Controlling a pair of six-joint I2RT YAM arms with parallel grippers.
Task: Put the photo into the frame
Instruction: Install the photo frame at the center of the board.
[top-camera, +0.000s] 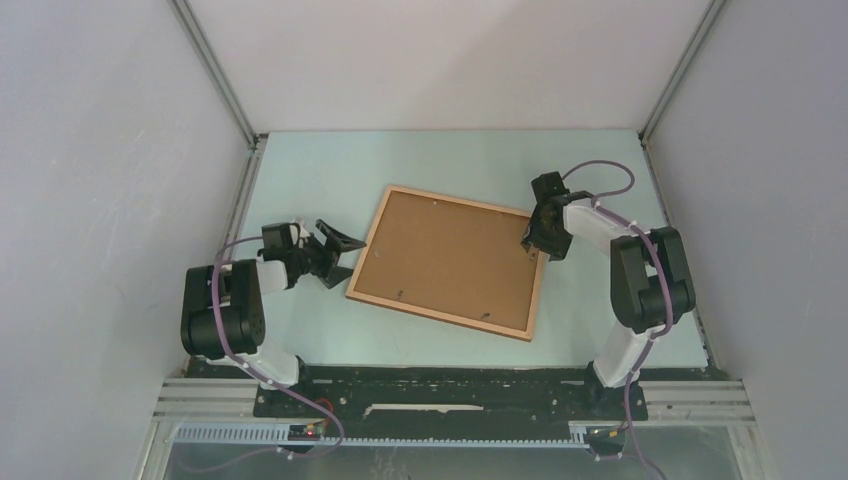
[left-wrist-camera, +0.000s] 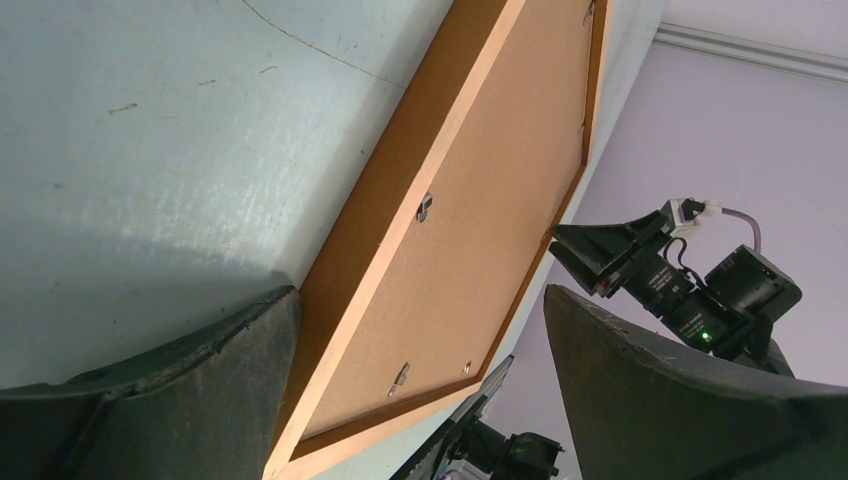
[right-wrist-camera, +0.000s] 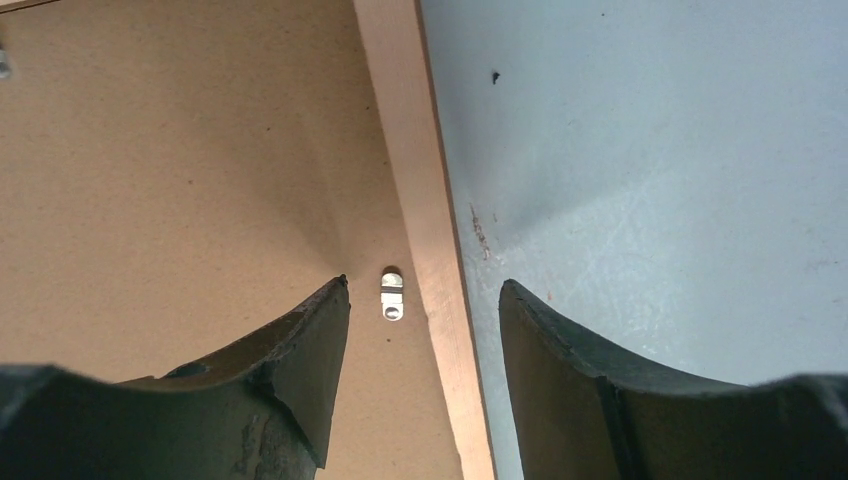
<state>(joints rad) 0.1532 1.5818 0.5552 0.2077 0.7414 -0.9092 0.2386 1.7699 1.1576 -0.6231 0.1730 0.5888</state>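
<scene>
One frame (top-camera: 450, 260), two grippers — back side up.
You are seeing the frame lying on the table (top-camera: 320, 170); left gripper (top-camera: 356, 255) gaping beside it, right gripper (right-wrist-camera: 425, 300) straddling its right rail, jaws apart.

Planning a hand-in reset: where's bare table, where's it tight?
Bare: table strip between the frame and back wall; near strip between frame and arm bases. Tight: frame's left side, by the left gripper; its right rail, straddled by the right gripper.
</scene>
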